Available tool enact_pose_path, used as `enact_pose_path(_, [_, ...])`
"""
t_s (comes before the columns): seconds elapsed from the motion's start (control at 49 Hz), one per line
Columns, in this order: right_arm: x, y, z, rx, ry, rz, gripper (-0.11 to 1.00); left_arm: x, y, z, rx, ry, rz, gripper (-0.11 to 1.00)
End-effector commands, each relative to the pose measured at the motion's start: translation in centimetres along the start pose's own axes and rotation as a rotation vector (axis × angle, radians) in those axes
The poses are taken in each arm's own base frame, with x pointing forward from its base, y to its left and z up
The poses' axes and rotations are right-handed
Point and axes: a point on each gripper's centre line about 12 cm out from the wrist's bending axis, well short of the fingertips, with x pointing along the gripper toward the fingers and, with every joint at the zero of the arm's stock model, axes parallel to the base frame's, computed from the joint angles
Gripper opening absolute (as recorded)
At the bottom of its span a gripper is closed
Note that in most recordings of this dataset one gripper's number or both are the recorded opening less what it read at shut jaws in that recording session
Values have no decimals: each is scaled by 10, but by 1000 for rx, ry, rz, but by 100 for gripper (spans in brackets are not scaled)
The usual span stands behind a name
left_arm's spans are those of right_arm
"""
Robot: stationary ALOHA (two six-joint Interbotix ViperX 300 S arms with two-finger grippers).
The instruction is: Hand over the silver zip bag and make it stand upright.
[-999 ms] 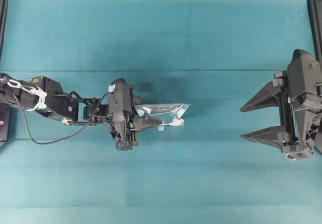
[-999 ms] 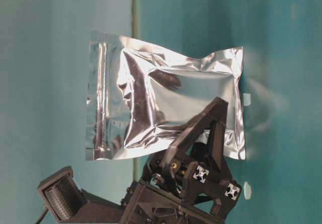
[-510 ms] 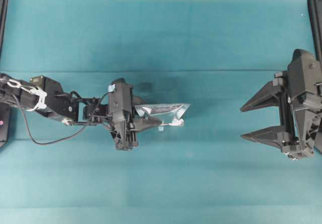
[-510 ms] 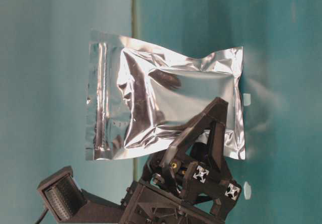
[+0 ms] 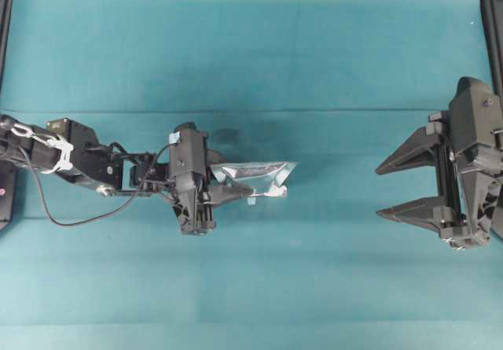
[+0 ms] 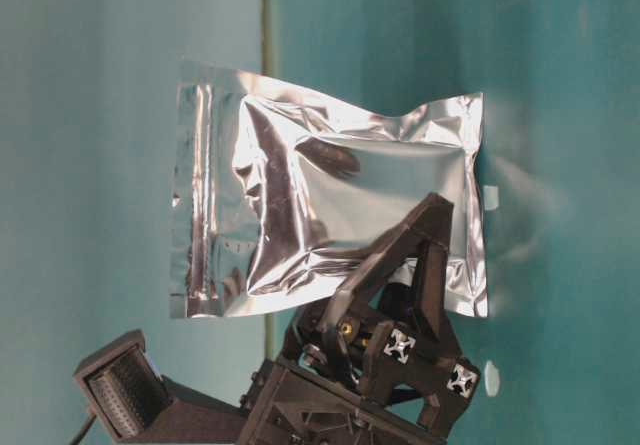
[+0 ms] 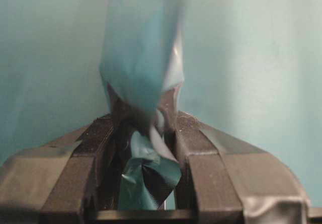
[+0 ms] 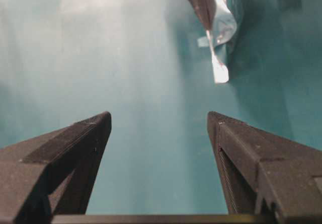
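My left gripper (image 5: 229, 191) is shut on one edge of the silver zip bag (image 5: 259, 178), holding it on edge above the teal table. The table-level view shows the crinkly foil bag (image 6: 320, 205) broadside, with the left gripper (image 6: 425, 230) clamped on its lower right part. In the left wrist view the bag (image 7: 143, 58) rises from between the fingers (image 7: 115, 128). My right gripper (image 5: 377, 193) stands wide open at the right side, well apart from the bag, nothing between its fingertips (image 8: 100, 121). The right wrist view sees the bag (image 8: 216, 22) far ahead.
A teal cloth (image 5: 251, 51) covers the table. A tiny white scrap (image 6: 490, 377) lies on it by the left gripper. Dark frame rails (image 5: 493, 27) run along the left and right edges.
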Motion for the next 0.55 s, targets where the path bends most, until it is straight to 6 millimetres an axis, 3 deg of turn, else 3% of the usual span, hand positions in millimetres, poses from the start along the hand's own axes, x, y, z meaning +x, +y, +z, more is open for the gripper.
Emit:
enact_pose_path(0.0, [-2, 1, 4, 13, -19, 6, 85, 0, -6, 4, 9, -11, -16, 28])
enact_pose_path(0.53, [-1, 0, 2, 13, -13, 4, 85, 0, -7, 3, 9, -11, -17, 28])
